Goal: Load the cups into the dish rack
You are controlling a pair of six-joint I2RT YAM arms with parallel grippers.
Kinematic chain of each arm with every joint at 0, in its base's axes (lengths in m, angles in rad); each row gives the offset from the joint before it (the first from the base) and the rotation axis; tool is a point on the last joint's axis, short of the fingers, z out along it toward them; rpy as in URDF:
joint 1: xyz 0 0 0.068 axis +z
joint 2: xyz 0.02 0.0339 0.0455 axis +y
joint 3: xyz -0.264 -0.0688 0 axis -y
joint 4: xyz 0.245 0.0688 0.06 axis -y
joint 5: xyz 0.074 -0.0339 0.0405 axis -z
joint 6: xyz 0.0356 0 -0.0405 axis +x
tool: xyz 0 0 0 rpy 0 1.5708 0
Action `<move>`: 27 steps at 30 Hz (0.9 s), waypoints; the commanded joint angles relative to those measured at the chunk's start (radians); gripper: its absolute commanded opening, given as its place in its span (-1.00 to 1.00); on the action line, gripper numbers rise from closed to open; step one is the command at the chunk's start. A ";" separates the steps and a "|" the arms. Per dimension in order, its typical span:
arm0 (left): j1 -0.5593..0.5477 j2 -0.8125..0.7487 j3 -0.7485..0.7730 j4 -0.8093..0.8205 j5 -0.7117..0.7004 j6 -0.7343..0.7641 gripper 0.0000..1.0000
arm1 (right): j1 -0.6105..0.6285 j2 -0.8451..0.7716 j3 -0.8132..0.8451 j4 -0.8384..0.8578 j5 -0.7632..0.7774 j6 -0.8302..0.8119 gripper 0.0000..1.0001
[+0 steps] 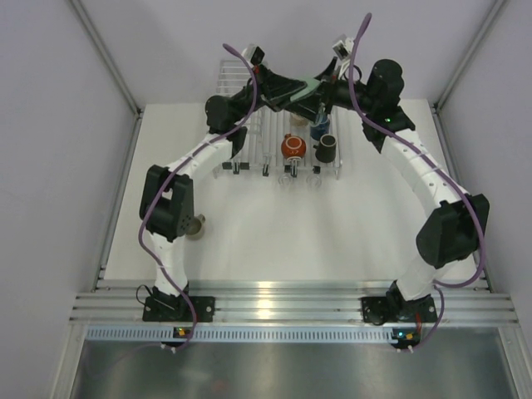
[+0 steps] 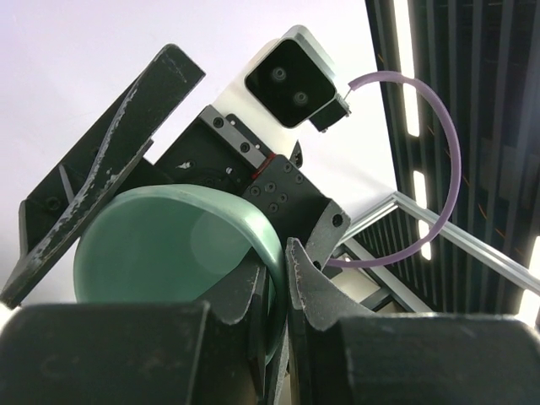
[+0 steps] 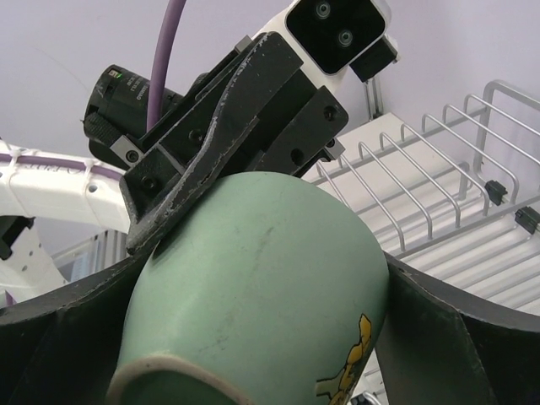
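The mint-teal cup (image 1: 307,86) hangs in the air over the back of the dish rack (image 1: 256,137), between both grippers. My left gripper (image 1: 291,90) is shut on its rim, one finger inside and one outside, as the left wrist view shows (image 2: 283,253). My right gripper (image 1: 322,87) is shut across its body, with the cup (image 3: 278,253) wedged between both fingers. In the rack stand an orange-red cup (image 1: 292,147), a dark blue cup (image 1: 318,129) and a brown cup (image 1: 328,149). An olive-grey cup (image 1: 195,225) sits on the table beside the left arm.
The rack's wire bars (image 3: 439,169) lie below and behind the held cup. Both arms arch inward and meet over the rack. Metal rails (image 1: 274,303) run along the table's near edge.
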State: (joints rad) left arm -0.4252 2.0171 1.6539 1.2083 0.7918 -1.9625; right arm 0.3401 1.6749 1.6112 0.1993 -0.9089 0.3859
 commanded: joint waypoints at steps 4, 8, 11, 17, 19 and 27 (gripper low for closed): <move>0.003 -0.080 -0.034 0.074 0.017 0.022 -1.00 | -0.001 -0.101 0.010 0.071 0.022 -0.030 0.87; 0.006 -0.083 -0.037 0.074 0.012 0.024 -1.00 | -0.004 -0.119 -0.004 0.072 0.024 -0.032 0.89; 0.005 -0.084 -0.037 0.074 0.011 0.025 -1.00 | -0.006 -0.129 -0.008 0.068 0.024 -0.033 0.89; 0.012 -0.092 -0.039 0.074 0.006 0.027 -1.00 | -0.009 -0.127 -0.016 0.063 0.013 -0.033 0.86; 0.016 -0.093 -0.037 0.074 0.007 0.027 -1.00 | -0.009 -0.135 -0.025 0.060 0.013 -0.036 0.86; 0.020 -0.095 -0.032 0.074 0.001 0.030 -1.00 | -0.009 -0.144 -0.043 0.025 -0.002 -0.056 0.30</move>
State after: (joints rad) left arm -0.4244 1.9846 1.6127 1.2201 0.8448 -1.9514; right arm 0.3370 1.5993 1.5688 0.1917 -0.8757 0.3538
